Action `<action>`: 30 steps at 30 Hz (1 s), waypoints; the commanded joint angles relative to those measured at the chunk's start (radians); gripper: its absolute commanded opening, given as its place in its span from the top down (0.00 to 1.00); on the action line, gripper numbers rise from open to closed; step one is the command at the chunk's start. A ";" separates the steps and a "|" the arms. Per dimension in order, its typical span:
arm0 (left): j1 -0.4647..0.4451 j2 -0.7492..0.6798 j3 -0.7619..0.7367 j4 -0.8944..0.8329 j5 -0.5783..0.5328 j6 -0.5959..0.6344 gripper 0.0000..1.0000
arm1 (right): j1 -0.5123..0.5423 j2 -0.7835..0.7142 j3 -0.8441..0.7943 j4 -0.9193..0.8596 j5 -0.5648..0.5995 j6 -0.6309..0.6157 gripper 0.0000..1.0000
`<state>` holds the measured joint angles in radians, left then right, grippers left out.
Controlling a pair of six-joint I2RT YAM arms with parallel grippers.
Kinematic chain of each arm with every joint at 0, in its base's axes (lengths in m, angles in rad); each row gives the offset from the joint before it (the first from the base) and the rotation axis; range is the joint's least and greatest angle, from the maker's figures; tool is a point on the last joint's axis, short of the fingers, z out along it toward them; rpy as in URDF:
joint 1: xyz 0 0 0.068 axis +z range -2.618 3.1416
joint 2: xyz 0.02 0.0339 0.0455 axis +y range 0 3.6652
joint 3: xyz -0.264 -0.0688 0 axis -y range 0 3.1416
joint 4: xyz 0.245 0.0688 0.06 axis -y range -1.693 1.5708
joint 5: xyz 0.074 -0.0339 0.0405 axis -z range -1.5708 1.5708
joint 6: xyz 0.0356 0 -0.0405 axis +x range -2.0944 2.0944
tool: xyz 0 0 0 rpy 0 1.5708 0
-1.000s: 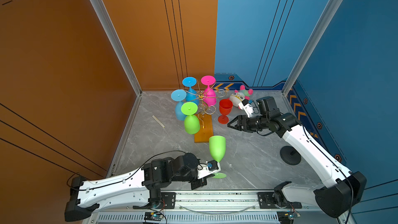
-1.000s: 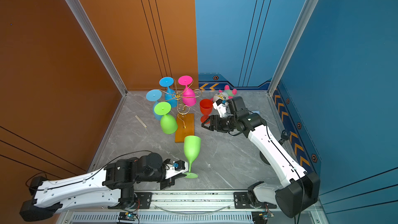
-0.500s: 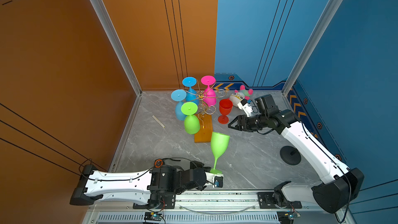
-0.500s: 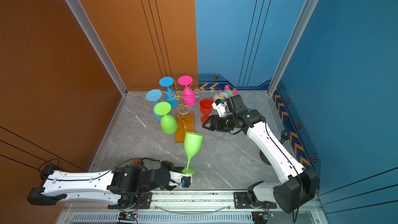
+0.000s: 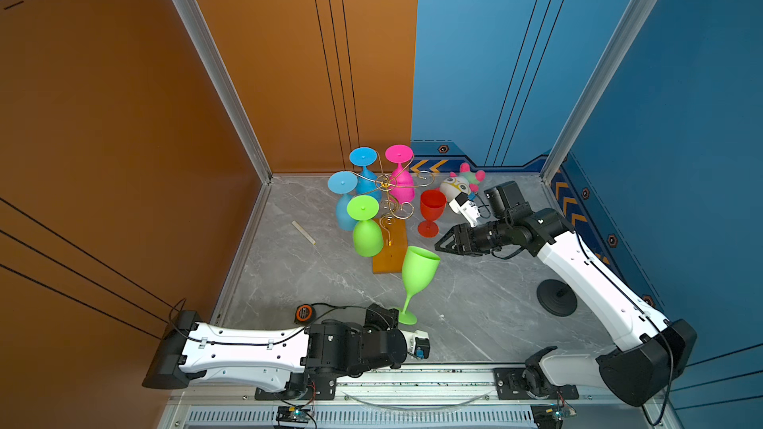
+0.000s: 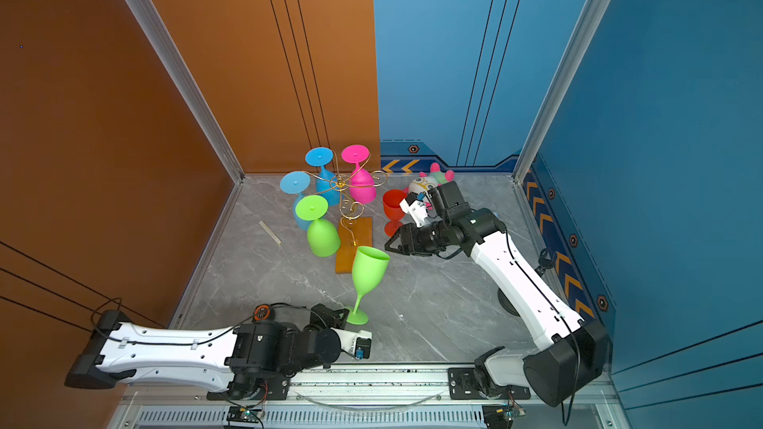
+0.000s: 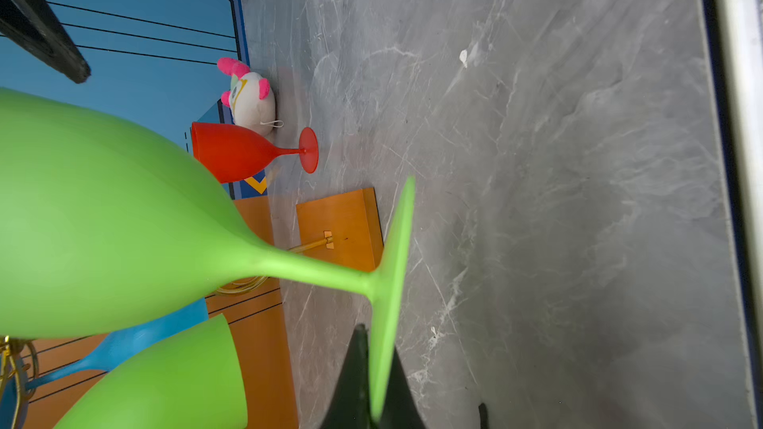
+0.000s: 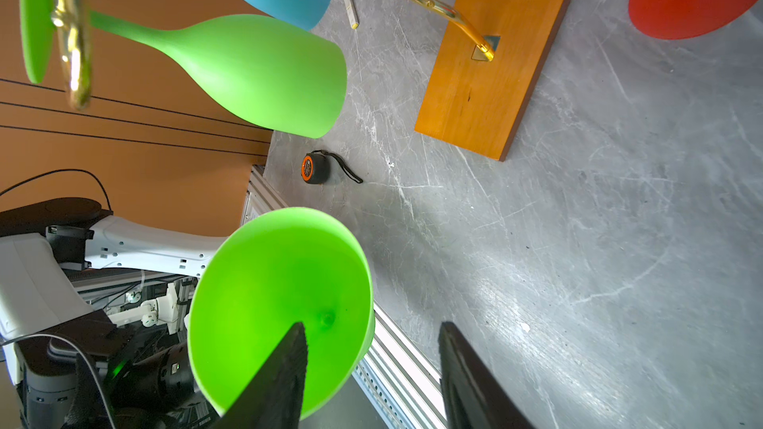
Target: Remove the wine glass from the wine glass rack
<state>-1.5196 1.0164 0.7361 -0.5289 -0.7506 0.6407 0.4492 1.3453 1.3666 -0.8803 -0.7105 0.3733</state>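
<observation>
- Along the left wall, a pale stick and an orange tape measure are lying flat on the tabletop, both apart from every glass. Open room is running between them and the rack.
- Left gripper is reaching in low from the front rail and clamping shut on the foot rim of the green wine glass. This glass is already off the rack and is leaning bowl-first toward the right gripper. Its foot is clear of the tabletop.
- Risk: pinched only at the thin foot, the glass is likely wanting to pivot. A release while it is leaning could be tipping it onto the base or rolling it toward the front rail.
- Wine glass rack is standing mid-rear and carrying four inverted glasses: a light-blue glass, a blue glass, a pink glass and a hanging green glass. The last is hanging near the leaning bowl, so a leftward swing could be knocking it off its arm.
- Right gripper is hovering with jaws apart and empty, near the bowl's rim. It is sitting between that rim and the upright red glass. An advance could be shoving the rim, and a careless retreat could be clipping the red stem.
- Plush toy and black round stand are sitting at the right. The widest bare tabletop is lying front-centre to front-right.
</observation>
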 commanded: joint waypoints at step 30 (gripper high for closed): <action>-0.020 0.046 -0.078 0.211 -0.268 0.233 0.99 | 0.033 0.105 0.077 -0.152 -0.065 -0.108 0.93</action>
<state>-1.5284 1.0771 0.6659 -0.3695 -0.9958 0.8921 0.4732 1.4422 1.4185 -0.9859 -0.7624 0.2916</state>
